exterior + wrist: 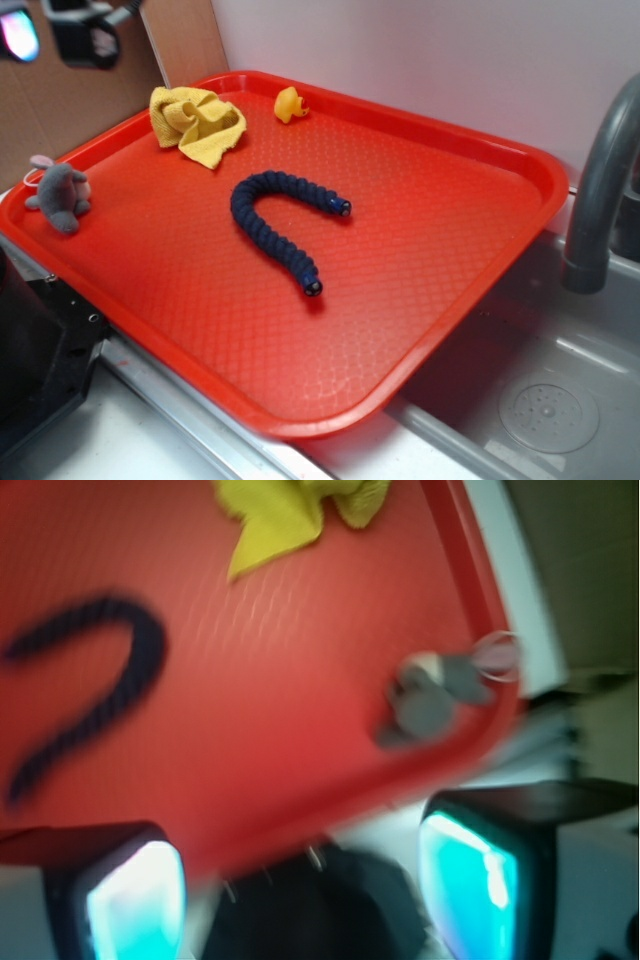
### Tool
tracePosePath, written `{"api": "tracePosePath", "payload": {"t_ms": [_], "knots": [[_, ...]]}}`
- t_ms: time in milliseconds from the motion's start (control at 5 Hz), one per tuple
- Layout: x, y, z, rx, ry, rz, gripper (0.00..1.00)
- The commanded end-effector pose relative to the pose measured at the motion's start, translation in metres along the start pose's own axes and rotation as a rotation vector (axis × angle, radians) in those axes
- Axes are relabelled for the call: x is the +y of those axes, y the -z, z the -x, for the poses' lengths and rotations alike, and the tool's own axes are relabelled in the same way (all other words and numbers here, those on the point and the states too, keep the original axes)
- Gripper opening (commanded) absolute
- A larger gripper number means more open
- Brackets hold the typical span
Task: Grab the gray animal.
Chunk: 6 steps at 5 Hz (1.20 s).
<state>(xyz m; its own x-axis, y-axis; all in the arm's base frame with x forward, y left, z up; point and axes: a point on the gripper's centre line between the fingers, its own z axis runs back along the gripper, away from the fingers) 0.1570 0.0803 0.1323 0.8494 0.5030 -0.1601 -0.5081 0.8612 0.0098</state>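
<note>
Gray animal [60,195] lies on the red tray [420,250], close against the rim, and in the wrist view it [430,695] sits ahead of the claw [300,885] and off toward the right finger [470,880], well apart from both fingers. The claw is high above the tray with its fingers spread wide and nothing between them; the wrist picture is blurred, so finer detail is lost. I judge this to be the approach step: nothing is gripped yet. The next move calls for shifting the claw forward and rightward until the toy sits between the fingers, then lowering and closing; the nearby rim may crowd one finger, so the fingers are better lined up along the rim than across it. Counted: one gray animal, one dark-blue worm [285,215] curled ahead and to the left of the claw, one yellow cloth [197,122] farther ahead, one yellow duck [290,104] seen only in the exterior view, one tray.
</note>
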Motion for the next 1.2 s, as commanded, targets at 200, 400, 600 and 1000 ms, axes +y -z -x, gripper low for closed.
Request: {"api": "tracePosePath", "payload": {"t_ms": [200,400,600,1000], "knots": [[0.057,0.055,0.013,-0.326,-0.729,0.056,1.00],[0.060,0.069,0.005,-0.320,-0.618,0.088,1.00],[0.067,0.078,-0.016,-0.291,-0.501,0.087,1.00],[0.064,0.099,-0.040,-0.218,-0.441,0.026,1.00]]}}
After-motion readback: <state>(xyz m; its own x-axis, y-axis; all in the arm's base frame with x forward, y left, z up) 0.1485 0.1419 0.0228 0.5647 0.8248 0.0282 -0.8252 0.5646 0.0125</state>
